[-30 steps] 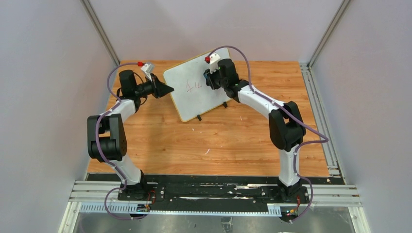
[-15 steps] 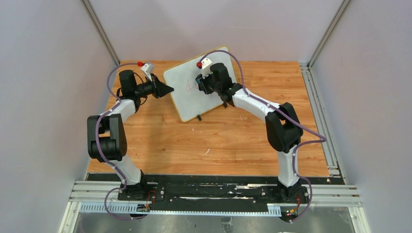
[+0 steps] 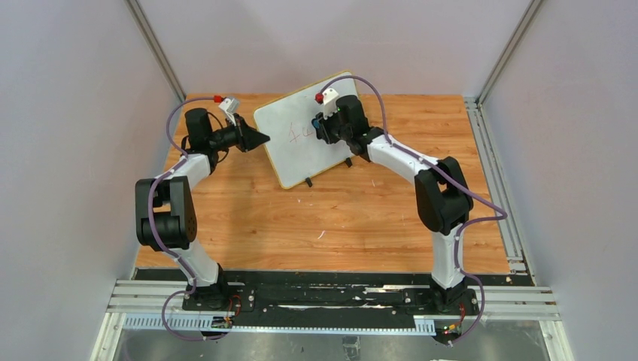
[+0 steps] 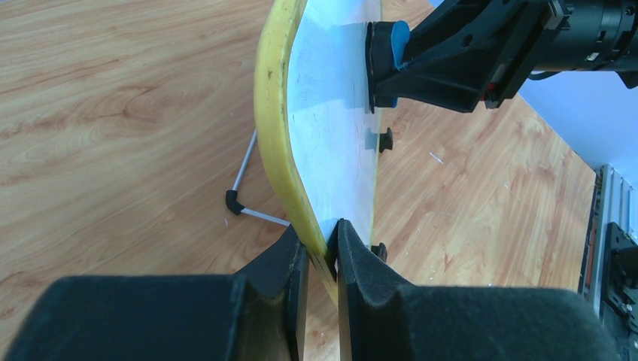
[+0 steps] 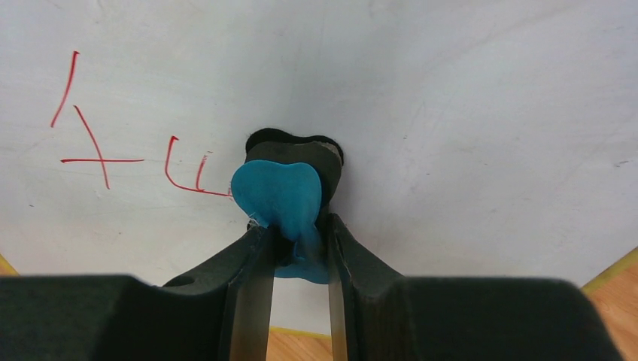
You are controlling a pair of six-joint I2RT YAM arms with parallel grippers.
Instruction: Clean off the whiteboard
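**Item: whiteboard [image 3: 290,162].** It stands tilted at the far middle of the tabletop [image 3: 338,218], propped on small black feet [image 3: 308,182]. Red marks [image 5: 90,150] sit on the left half of its face.

**Hazards, judged.**
- The left pincer [image 4: 322,241] grips only the thin yellow frame at the board's left edge. Hard wiping pressure could pivot the board in that narrow hold or skid its feet.
- The eraser [image 5: 277,192] is held by a slim part of its blue body. Drag across the surface could twist or slip it between the fingers.
- The pad meets the board just right of the writing, touching the tail of the nearest stroke. A pass at the wrong height would leave red behind.

**Left arm.** Elbow raised, forearm running level toward the right. Its pincer is clamped on the whiteboard's frame.

**Right arm.** Stretched far and leftward over the tabletop, wrist aimed squarely at the board's face. The right pincer [image 5: 295,224] is clamped on the eraser, whose dark pad presses flat against the white surface.
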